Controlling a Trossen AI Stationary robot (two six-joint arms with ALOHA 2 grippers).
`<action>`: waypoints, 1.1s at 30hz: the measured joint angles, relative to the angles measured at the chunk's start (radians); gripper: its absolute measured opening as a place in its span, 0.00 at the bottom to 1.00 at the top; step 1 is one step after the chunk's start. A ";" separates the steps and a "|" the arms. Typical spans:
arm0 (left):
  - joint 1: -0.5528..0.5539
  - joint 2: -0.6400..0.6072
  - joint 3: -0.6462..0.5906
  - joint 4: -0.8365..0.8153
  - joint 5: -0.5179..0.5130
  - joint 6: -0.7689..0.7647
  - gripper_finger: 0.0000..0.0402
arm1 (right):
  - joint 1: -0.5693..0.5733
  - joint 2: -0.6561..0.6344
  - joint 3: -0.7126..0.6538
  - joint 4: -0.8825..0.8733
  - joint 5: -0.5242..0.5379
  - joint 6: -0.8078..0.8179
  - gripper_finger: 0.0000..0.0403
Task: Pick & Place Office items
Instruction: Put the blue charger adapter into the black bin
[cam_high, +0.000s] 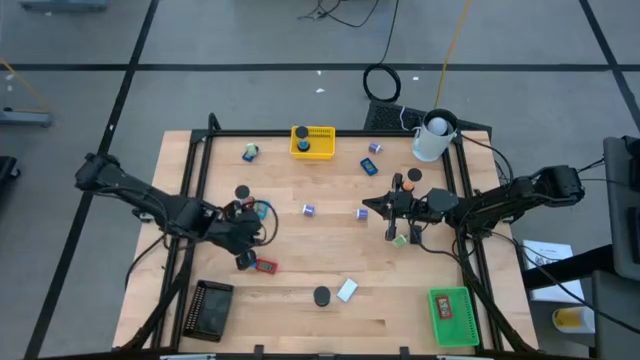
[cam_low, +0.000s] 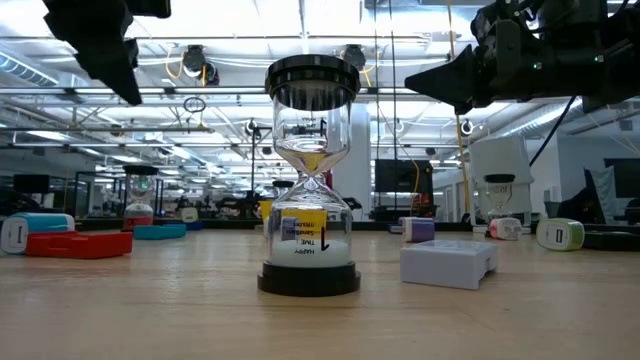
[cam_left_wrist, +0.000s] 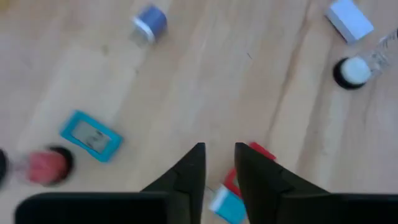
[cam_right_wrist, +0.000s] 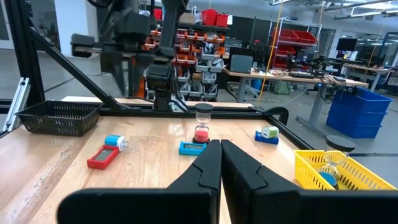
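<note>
**Both arms hover over scattered office items**

While the left gripper (cam_high: 243, 240) hangs over the left-middle of the table (cam_high: 300, 300), its fingers (cam_left_wrist: 189, 171) stand slightly apart with nothing between them. Just beneath it lie a red block (cam_high: 265, 266) and a small blue piece (cam_left_wrist: 227, 205), which may be touching each other, though the fingers hide that. A blue flat block (cam_left_wrist: 90, 135) and a black-capped hourglass (cam_left_wrist: 46, 167) with red sand sit nearby.

The right gripper (cam_high: 372, 207) floats at the table's right-middle, fingers nearly pressed together and empty. A green block (cam_high: 400, 240) lies beside it.

Toward the front edge, a black-capped hourglass (cam_low: 312, 180) stands upright beside a white block (cam_low: 447, 262). Another hourglass is in the yellow tray (cam_high: 312, 141).
</note>
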 joint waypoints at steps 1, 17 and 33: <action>0.000 0.013 0.005 0.001 0.020 -0.030 0.27 | 0.000 0.000 0.000 0.000 0.000 0.000 0.00; -0.020 0.242 -0.013 -0.030 0.161 -0.438 0.62 | 0.000 0.000 0.000 -0.001 0.000 0.022 0.00; -0.019 0.243 -0.244 0.191 0.208 -0.529 0.65 | 0.000 0.000 0.000 0.000 -0.001 0.019 0.00</action>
